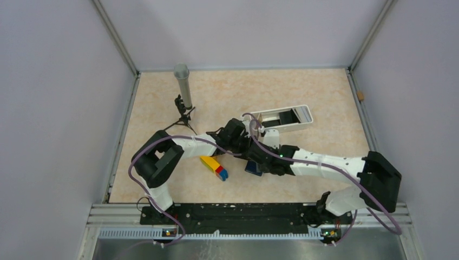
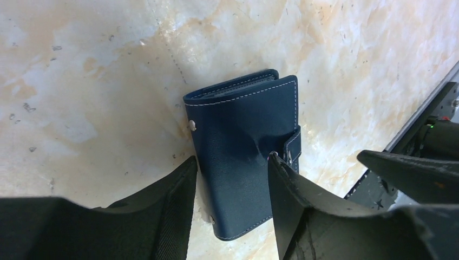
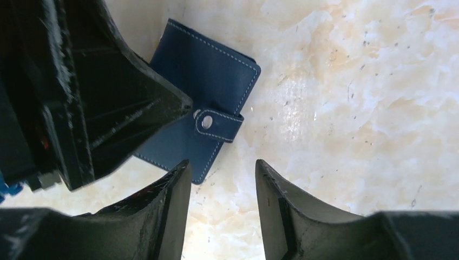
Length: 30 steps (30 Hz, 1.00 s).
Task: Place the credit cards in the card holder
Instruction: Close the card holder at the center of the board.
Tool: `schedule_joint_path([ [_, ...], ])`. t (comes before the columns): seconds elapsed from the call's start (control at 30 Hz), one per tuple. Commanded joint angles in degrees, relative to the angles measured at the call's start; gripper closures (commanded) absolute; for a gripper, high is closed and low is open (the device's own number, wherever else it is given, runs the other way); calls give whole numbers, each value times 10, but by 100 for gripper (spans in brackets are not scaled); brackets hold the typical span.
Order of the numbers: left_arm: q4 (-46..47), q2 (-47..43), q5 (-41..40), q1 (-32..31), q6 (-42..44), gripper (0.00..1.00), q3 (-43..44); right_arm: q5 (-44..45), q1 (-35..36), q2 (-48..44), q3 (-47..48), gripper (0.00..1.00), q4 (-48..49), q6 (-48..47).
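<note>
Card holder (image 2: 238, 141) lies flat on the table (image 2: 81, 81), folded shut, strap (image 3: 216, 123) unsnapped. No credit cards show in the wrist views, so I judge the step to be opening it, which calls for pinning the body and lifting the cover. Left gripper (image 2: 231, 160): half open, empty, poised over the holder's near end; right gripper (image 3: 222, 162): half open, empty, over the table, holder just ahead to its left.

The left arm (image 1: 187, 145) and right arm (image 1: 325, 165) are bending at the elbow and angling inward, wrists nearly meeting over the middle of the table (image 1: 308, 89). The left gripper (image 2: 231, 162) and right gripper (image 3: 223, 165) are pointing down, each holding its jaws apart
</note>
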Motion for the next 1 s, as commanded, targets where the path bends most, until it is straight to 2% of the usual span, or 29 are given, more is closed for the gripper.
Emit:
schedule_joint_path([
  [0.0,-29,-25,-50,-1,25,46,-17,-50,-31,-85,-59,52,77,-32],
  [0.13,-42,-51,-96,-1,31,43,-13,-119,-101,-168,-133,48,142,-66],
  [0.27,-43,-67,-105,-1,16,39,-12,-207,-185,-216,-191,44,196,-104],
  [0.47,-27,-54,-59,-5,3,19,5,-297,-267,-223,-247,40,281,-144],
  [0.67,-42,-12,-49,-25,9,14,42,-355,-287,-207,-286,44,355,-126],
  [0.8,-34,-12,-47,-30,12,13,35,-360,-287,-202,-304,45,380,-113],
  [0.97,-80,4,-87,-37,26,13,59,-360,-287,-191,-311,45,393,-106],
])
